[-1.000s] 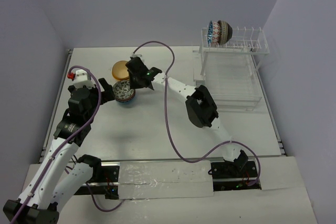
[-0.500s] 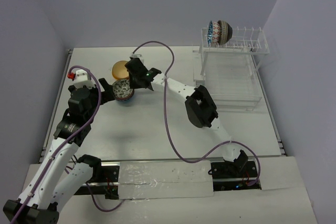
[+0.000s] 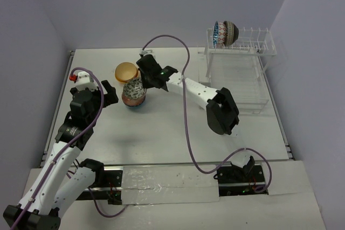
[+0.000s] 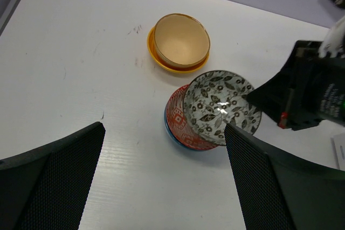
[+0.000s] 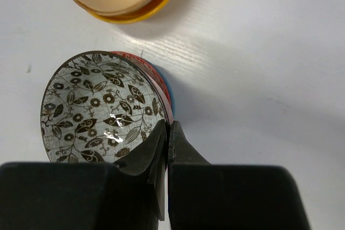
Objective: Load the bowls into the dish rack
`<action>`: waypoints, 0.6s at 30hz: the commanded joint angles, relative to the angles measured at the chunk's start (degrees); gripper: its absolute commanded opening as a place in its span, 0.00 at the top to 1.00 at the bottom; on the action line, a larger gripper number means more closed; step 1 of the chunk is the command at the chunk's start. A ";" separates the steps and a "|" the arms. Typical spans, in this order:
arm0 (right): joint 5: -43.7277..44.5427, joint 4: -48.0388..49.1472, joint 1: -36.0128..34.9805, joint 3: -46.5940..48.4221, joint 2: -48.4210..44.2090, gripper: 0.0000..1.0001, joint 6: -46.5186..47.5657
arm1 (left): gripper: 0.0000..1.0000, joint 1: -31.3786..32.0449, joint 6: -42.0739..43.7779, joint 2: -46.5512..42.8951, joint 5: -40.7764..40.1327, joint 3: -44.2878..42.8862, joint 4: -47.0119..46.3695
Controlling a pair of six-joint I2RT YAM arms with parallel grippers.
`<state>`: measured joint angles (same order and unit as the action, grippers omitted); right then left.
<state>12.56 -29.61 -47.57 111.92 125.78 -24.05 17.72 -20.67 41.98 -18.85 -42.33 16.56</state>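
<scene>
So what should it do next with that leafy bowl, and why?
Probably lift it a bit higher. The right jaws are shut on the rim of the leaf-patterned bowl, which hangs tilted just over the red bowl beneath; the dish rack stands off to the right.

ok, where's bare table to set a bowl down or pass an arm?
Bare: the near strip of white table between the stacked patterned bowls and the arm bases; the far-left corner behind the orange-yellow bowl. Crowded: around the stack, where the open left gripper faces the right gripper pinching the leaf-patterned bowl.
</scene>
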 commanded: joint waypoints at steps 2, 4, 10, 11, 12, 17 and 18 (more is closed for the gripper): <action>0.19 3.68 1.43 -0.47 -9.67 1.00 2.52 | 0.01 0.21 -0.16 -0.32 0.66 0.67 -1.88; -0.51 3.77 2.04 -0.65 -11.68 1.00 3.75 | 0.01 0.21 -0.16 -0.40 0.57 0.67 -1.79; 2.37 2.45 6.86 -0.74 -21.42 1.00 8.93 | 0.01 0.21 -0.08 -0.49 0.31 0.58 -1.62; 3.43 2.19 7.92 -0.48 -22.75 1.00 9.81 | 0.01 0.21 -0.08 -0.58 0.31 0.49 -1.70; 3.87 1.14 9.15 0.05 -25.38 1.00 11.38 | 0.01 0.21 -0.08 -0.58 0.31 0.49 -1.62; 14.64 -0.72 16.27 4.36 -31.81 1.00 19.46 | 0.01 0.21 0.01 -0.76 0.22 0.40 -1.53; 17.04 -0.63 17.41 4.36 -33.73 1.00 20.44 | 0.01 0.21 0.01 -0.84 0.13 0.40 -1.44</action>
<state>19.35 -32.38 -32.97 112.22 99.31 -9.78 17.72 -20.67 41.82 -18.87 -42.33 16.58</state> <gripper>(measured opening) 0.026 0.991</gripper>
